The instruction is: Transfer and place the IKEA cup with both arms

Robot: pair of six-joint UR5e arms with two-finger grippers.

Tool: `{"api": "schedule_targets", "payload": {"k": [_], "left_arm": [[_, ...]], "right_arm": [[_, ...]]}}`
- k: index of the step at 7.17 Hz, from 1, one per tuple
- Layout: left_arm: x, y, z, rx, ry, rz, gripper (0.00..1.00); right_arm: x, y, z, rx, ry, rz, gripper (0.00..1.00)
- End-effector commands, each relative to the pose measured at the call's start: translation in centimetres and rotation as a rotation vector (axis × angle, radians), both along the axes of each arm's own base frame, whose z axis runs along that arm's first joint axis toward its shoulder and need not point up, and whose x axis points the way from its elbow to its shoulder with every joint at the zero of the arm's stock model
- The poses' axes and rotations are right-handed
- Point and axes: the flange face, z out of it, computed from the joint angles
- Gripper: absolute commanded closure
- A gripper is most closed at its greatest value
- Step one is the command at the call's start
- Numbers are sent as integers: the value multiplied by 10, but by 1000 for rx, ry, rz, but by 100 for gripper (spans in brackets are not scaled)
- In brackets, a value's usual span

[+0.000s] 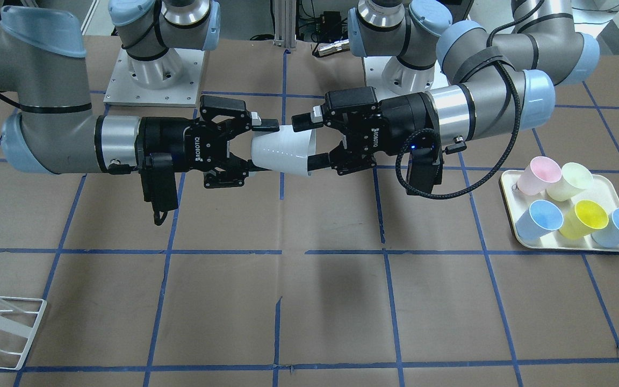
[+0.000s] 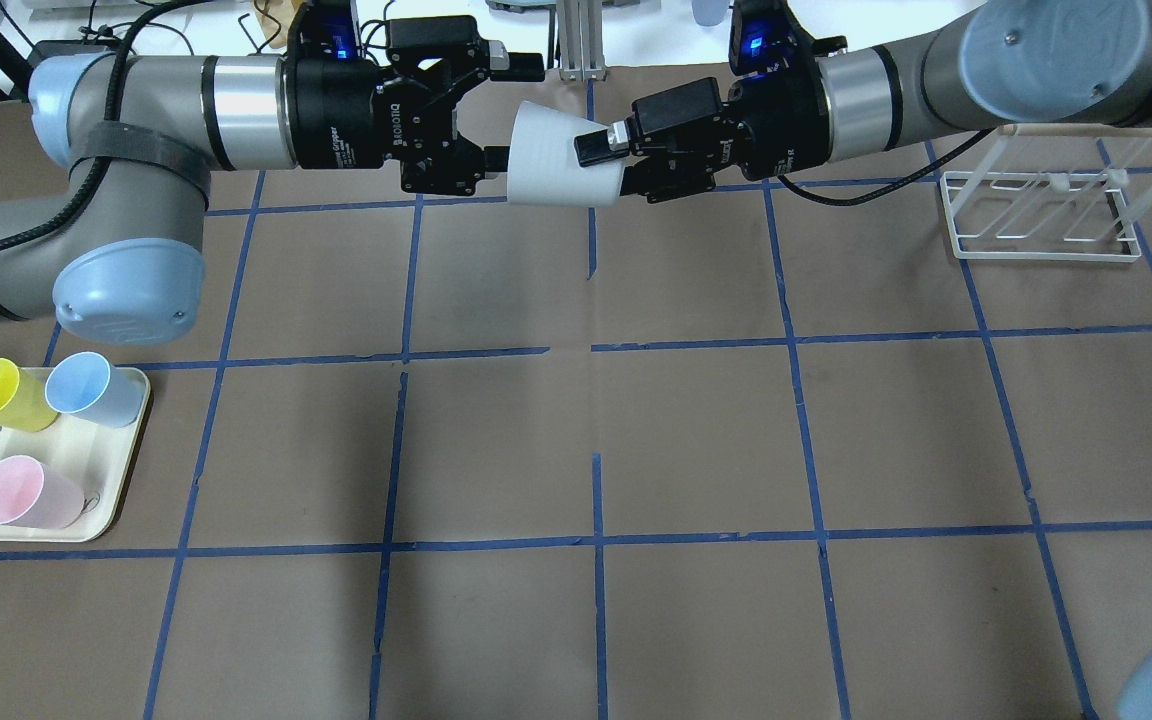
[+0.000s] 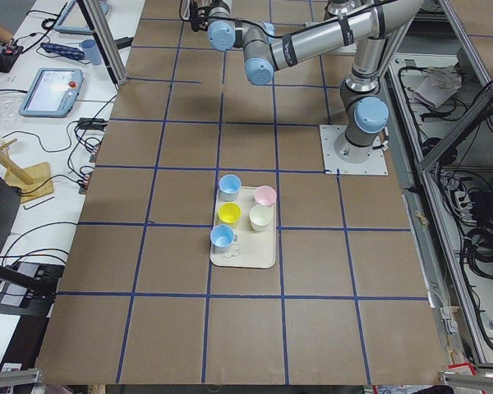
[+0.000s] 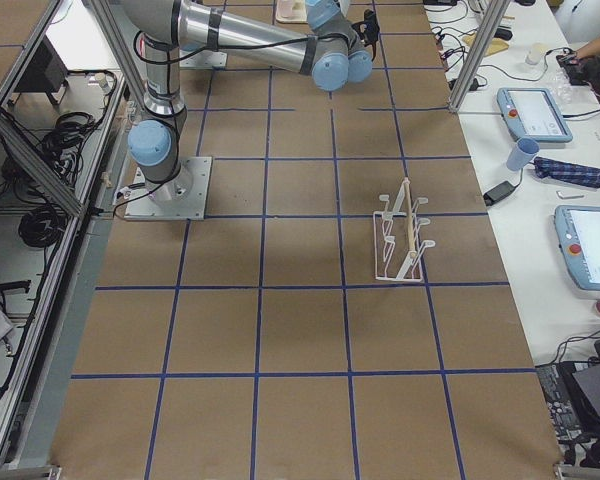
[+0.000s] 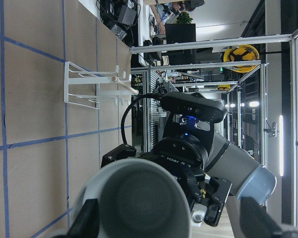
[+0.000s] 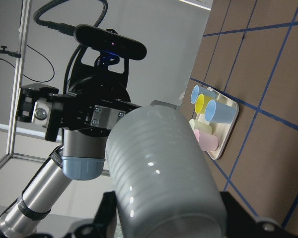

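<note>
The right tool point(image 1: 257, 148), in the left half of the front-facing view, is clenched on the narrow base end of the IKEA cup point(image 1: 283, 151), with one finger above it and one below. The left tool point(image 1: 309, 142), reaching in from the right of that view, is released. Its fingers stand spread around the cup's wide rim. In the left wrist view one finger sits just beside the rim and the other stands well apart from it.

The cup is in the air between the two tools, lying on its side above the table point(image 1: 309, 312), in the upper middle of the front-facing view. It is plain, tapered and has no handle. Its colour is a very pale grey, near white, with a row of small glints along its wall. The right wrist view shows fine rings round the outside, and the left wrist view looks into its grey open mouth.

In the overhead view the right tool's lower finger is hidden behind the cup. The bottom edge of the left wrist view cuts off part of the cup. In the right wrist view the cup covers most of the left tool's fingers. In both side views the tools sit at the top edge, too small to read, and the cup cannot be made out.

A tray point(image 1: 507, 183) of coloured cups point(image 1: 589, 217) lies at the right of the front-facing view. A white wire rack point(image 2: 1036, 215) stands at the upper right of the overhead view.
</note>
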Motion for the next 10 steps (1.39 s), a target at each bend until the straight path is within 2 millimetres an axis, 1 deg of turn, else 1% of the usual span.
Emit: {"api": "schedule_targets", "payload": {"k": [1, 2, 3, 5, 6, 7, 9, 10], "left_arm": [[-3, 0, 2, 42, 4, 6, 0], [-4, 1, 2, 46, 4, 4, 28], [-4, 2, 1, 60, 6, 7, 50], [-4, 3, 3, 60, 6, 9, 62], [-4, 4, 4, 58, 6, 9, 74], [-3, 3, 5, 55, 4, 10, 89], [-3, 4, 6, 51, 2, 11, 100], [-3, 4, 7, 49, 2, 11, 100]], "right_arm": [[3, 1, -1, 7, 0, 5, 89], [3, 1, -1, 8, 1, 4, 89], [3, 1, 0, 13, 2, 3, 89], [2, 0, 0, 22, 4, 2, 88], [2, 1, 0, 21, 4, 2, 88], [2, 1, 1, 19, 4, 2, 87], [2, 2, 4, 20, 5, 1, 81], [2, 1, 2, 22, 4, 0, 47]]}}
